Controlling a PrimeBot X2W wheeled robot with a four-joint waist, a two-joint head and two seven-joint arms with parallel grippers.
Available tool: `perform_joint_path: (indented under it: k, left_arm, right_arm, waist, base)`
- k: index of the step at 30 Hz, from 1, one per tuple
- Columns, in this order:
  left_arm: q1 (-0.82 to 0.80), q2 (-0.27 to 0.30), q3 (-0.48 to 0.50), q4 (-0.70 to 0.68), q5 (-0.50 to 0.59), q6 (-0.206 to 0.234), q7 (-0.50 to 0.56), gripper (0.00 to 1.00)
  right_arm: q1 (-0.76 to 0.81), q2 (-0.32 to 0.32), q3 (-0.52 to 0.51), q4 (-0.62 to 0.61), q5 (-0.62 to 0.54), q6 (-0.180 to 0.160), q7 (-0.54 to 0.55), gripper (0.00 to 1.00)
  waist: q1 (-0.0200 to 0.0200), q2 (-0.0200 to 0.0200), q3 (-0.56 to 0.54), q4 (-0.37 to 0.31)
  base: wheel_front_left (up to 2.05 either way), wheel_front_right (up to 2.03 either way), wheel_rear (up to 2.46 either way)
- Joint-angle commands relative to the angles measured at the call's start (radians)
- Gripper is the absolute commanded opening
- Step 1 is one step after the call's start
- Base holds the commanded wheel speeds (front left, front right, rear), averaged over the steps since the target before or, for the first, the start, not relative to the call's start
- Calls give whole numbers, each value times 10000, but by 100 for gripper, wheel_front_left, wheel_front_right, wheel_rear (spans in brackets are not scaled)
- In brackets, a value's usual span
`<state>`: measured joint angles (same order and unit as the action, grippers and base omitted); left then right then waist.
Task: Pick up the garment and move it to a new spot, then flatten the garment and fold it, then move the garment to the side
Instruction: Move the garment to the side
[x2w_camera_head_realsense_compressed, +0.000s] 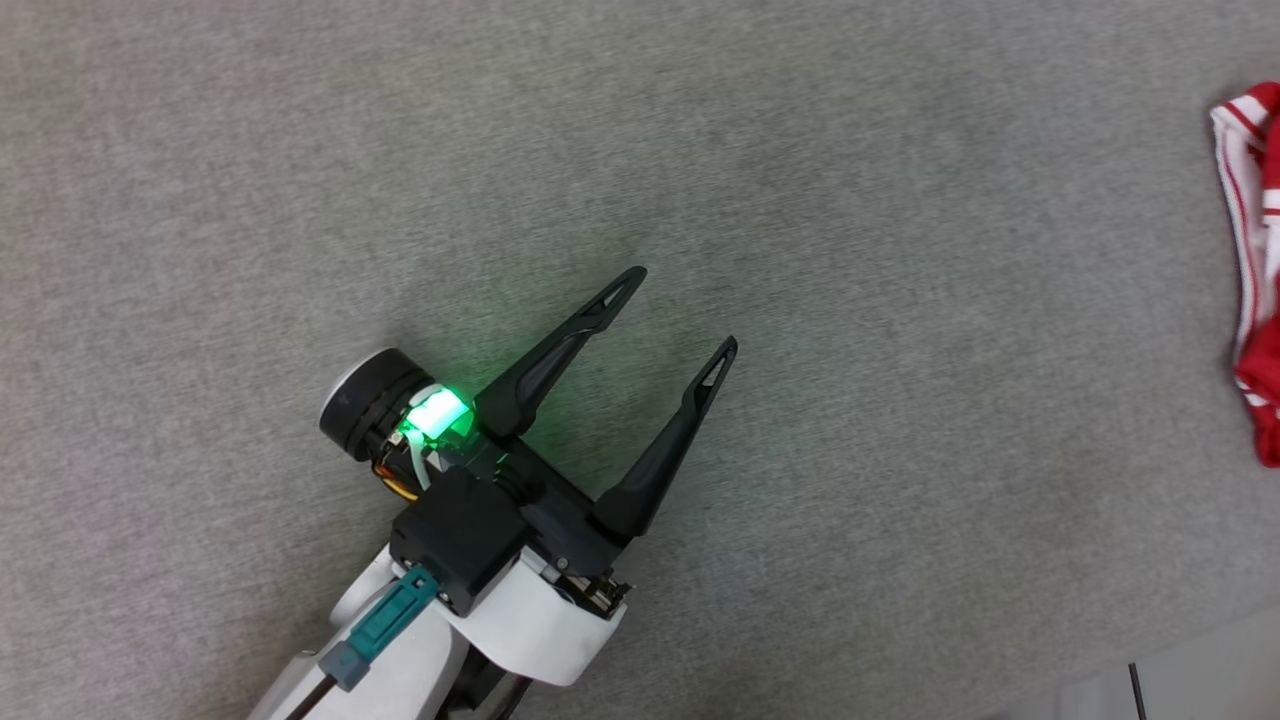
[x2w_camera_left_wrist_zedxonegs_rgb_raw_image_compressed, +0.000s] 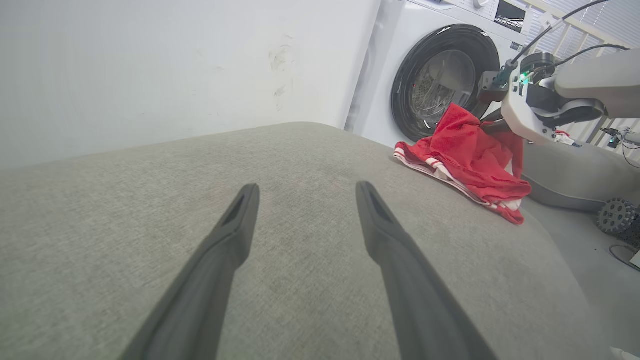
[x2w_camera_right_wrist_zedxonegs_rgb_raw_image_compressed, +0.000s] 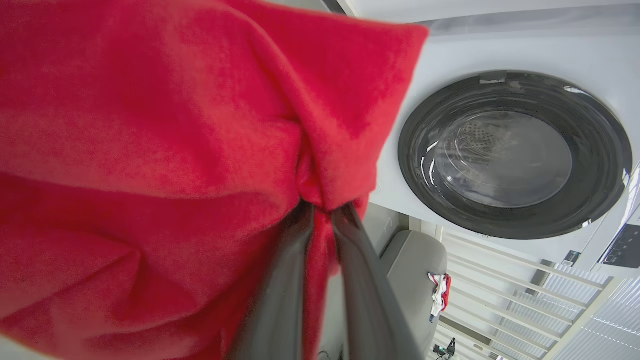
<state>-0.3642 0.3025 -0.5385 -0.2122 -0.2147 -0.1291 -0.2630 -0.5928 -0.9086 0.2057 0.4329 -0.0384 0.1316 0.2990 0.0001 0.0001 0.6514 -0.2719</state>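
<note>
The garment (x2w_camera_left_wrist_zedxonegs_rgb_raw_image_compressed: 467, 160) is a crumpled red jersey with white-and-red striped trim, lying near the far right edge of a grey cushioned surface (x2w_camera_left_wrist_zedxonegs_rgb_raw_image_compressed: 200, 175). One fold of it is pulled up off the surface. My right gripper (x2w_camera_right_wrist_zedxonegs_rgb_raw_image_compressed: 322, 210) is shut on that red fold, with cloth bunched between its dark fingers. In the head view a strip of the garment (x2w_camera_head_realsense_compressed: 1258, 260) shows at the right edge. My left gripper (x2w_camera_head_realsense_compressed: 685, 310) hovers open over bare grey fabric, well left of the garment, with nothing between its fingers (x2w_camera_left_wrist_zedxonegs_rgb_raw_image_compressed: 240, 220).
A white front-loading washing machine (x2w_camera_left_wrist_zedxonegs_rgb_raw_image_compressed: 440, 80) with a dark round door stands just behind the garment. A pale wall (x2w_camera_left_wrist_zedxonegs_rgb_raw_image_compressed: 175, 60) rises behind the grey surface. A second grey cushion (x2w_camera_right_wrist_zedxonegs_rgb_raw_image_compressed: 415, 270) carries a small bundle of cloth. The surface's edge drops to floor at the right (x2w_camera_left_wrist_zedxonegs_rgb_raw_image_compressed: 600, 280).
</note>
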Motion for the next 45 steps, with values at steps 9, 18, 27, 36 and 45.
perform_joint_path:
  k: [9,18,27,36,45]
  left_arm:
    - [117,-191,307,-15,-55,-12,-22,100]
    - [919,-760,1747,209,-136,-12,-22,100]
    - [2382,-1116,4180,473,-106,-12,-22,100]
    - [3538,-1445,5197,775,-30,-12,-22,100]
    - [4325,-1933,5474,1263,-313,-12,-22,100]
  right_arm:
    - [-296,655,-761,825,-628,-18,-803,100]
    - [-482,1594,-1576,34,-701,-16,-1953,100]
    - [537,3931,-1996,-1751,-31,-16,-3547,100]
    - [2611,6271,-2737,-3166,791,-15,-4472,100]
    - [4628,7797,-2698,-3687,765,-13,-5191,100]
  waist:
    - [-1,-1,-374,433]
    - [-1,-1,-2209,885]
    - [-1,-1,-4189,1424]
    - [-1,-1,-5264,1971]
    - [-1,-1,-5773,2299]
  base:
    - [0,0,0]
    - [0,0,0]
    - [0,0,0]
    - [0,0,0]
    - [0,0,0]
